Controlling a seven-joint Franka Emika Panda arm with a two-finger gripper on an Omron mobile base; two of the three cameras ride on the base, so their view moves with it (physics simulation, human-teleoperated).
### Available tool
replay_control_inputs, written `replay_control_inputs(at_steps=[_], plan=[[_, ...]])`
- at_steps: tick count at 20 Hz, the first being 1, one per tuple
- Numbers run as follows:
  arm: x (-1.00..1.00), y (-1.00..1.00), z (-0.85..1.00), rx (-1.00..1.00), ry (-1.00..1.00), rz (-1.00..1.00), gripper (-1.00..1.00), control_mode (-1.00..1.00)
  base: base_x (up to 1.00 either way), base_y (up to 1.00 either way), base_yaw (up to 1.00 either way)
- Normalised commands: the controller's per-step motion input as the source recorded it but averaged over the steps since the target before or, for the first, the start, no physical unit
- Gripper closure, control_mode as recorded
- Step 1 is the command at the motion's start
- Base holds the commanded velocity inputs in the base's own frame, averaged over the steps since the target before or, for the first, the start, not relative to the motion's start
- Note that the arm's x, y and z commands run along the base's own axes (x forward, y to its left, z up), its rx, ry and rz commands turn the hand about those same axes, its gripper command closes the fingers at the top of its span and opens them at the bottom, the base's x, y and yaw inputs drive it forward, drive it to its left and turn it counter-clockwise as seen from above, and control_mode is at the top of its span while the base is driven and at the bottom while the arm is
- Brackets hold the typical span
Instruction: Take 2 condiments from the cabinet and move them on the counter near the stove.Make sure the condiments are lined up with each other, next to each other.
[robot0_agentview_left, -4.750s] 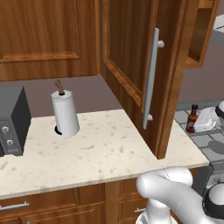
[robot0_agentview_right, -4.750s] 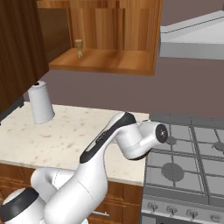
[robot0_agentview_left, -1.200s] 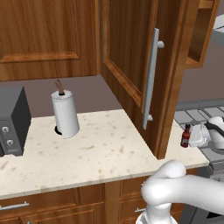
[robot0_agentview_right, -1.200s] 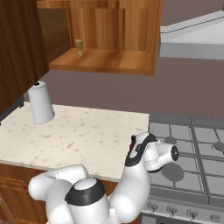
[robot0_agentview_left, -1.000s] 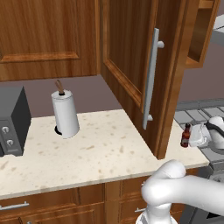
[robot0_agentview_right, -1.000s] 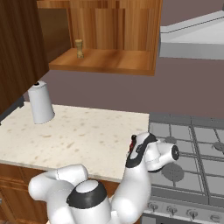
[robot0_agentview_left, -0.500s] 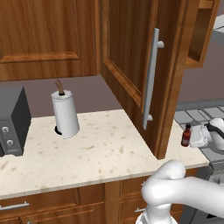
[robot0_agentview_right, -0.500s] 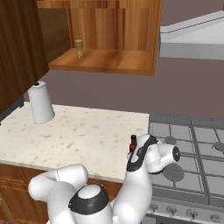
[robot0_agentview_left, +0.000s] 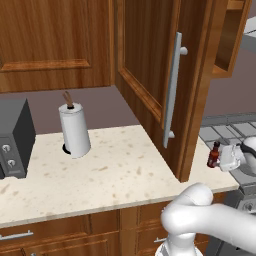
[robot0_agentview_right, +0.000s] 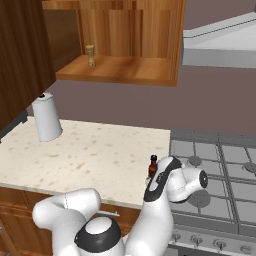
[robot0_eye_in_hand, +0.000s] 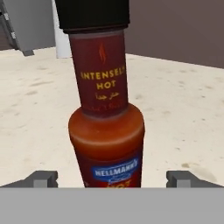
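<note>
The dark red hot-sauce bottle (robot0_eye_in_hand: 107, 118) with a black cap stands upright on the speckled counter (robot0_agentview_right: 90, 155), close to the stove (robot0_agentview_right: 220, 165). My gripper (robot0_eye_in_hand: 111, 179) is open around its base, and a gap shows between the glass and each fingertip (robot0_eye_in_hand: 41, 178). From the right base view the bottle (robot0_agentview_right: 152, 166) sits at the counter's right end, just ahead of the gripper (robot0_agentview_right: 155, 176). In the left base view the bottle (robot0_agentview_left: 214, 155) shows beside the gripper (robot0_agentview_left: 221, 159). The tan shaker (robot0_agentview_right: 90, 55) stands on the shelf of the open cabinet (robot0_agentview_right: 120, 70).
The cabinet door (robot0_agentview_left: 172, 90) hangs open over the counter's right part, its silver bar handle facing me. A white paper-towel roll (robot0_agentview_left: 75, 130) stands at the back of the counter (robot0_agentview_left: 110, 175). A dark toaster (robot0_agentview_left: 12, 137) sits at the far left.
The jaws have spread wide and let go of the bottle, which now stands on the counter by the stove. The arm has hardly moved.
</note>
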Motion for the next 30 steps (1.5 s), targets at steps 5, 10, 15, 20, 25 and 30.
replay_control_inputs(at_steps=[5, 10, 15, 20, 25, 30], plan=[[-0.11, -0.02, 0.05, 0.0, 0.0, 0.0, -1.0, -1.0, 0.0, 0.0, 0.0], [-0.31, -0.07, 0.33, 0.0, 0.0, 0.0, -1.0, -1.0, 0.0, 0.0, 0.0], [-0.41, -0.01, 0.47, 0.0, 0.0, 0.0, -1.0, -1.0, 0.0, 0.0, 0.0], [-0.24, 0.03, 0.71, 0.0, -0.12, 0.0, -1.0, -1.0, 0.0, 0.0, 0.0], [-0.16, 0.0, 0.99, 0.05, -0.09, -0.01, -1.0, -1.0, 0.0, 0.0, 0.0], [-0.16, 0.0, 1.0, 0.07, 0.0, -0.04, -1.0, -1.0, 0.0, 0.0, 0.0]])
